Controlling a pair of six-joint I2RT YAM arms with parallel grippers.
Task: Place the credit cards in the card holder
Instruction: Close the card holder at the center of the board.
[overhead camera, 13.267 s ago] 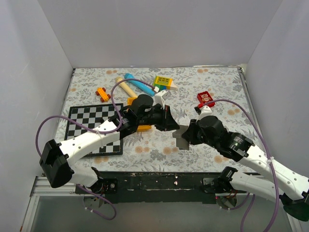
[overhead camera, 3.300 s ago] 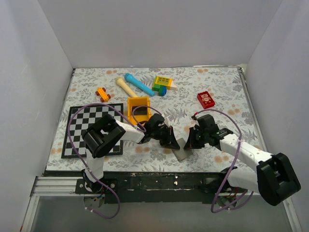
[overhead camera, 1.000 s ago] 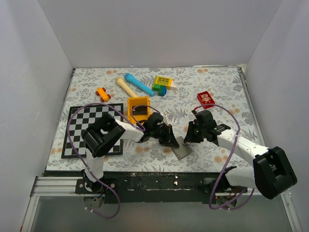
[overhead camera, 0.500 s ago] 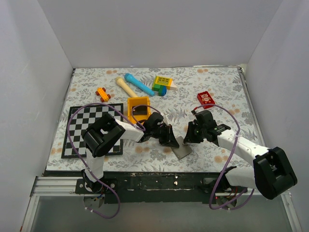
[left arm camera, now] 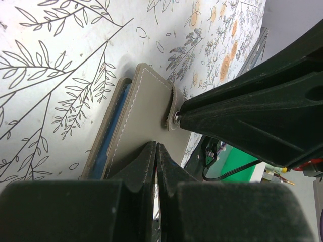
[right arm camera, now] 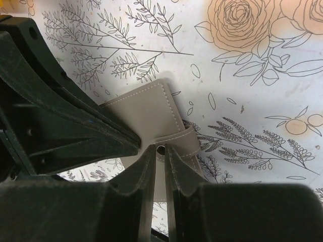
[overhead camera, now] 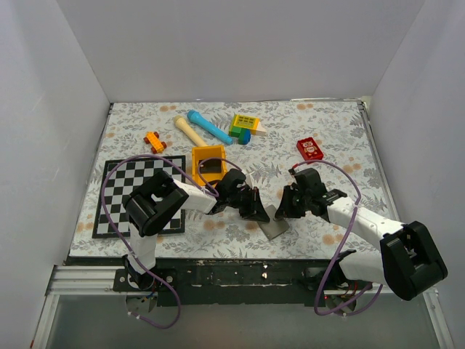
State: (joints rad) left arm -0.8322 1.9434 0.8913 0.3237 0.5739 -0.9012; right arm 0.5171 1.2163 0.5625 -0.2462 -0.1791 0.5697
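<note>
The grey card holder lies folded shut on the floral cloth near the front edge. It also shows in the left wrist view and the right wrist view. Its snap tab wraps over the edge. A blue inner lining shows at its side. My left gripper is shut, its tips resting on the holder's cover. My right gripper is almost closed, its tips on either side of the tab's stud. A flat black rectangle, card-like, lies in the orange tray.
The orange tray stands behind the left gripper. A checkerboard lies at the left. A red block lies at the right. A blue stick, a wooden stick, a small orange toy and a yellow-green block lie at the back.
The right gripper has shifted slightly down and toward the holder's tab. The left gripper and the holder have moved down.
</note>
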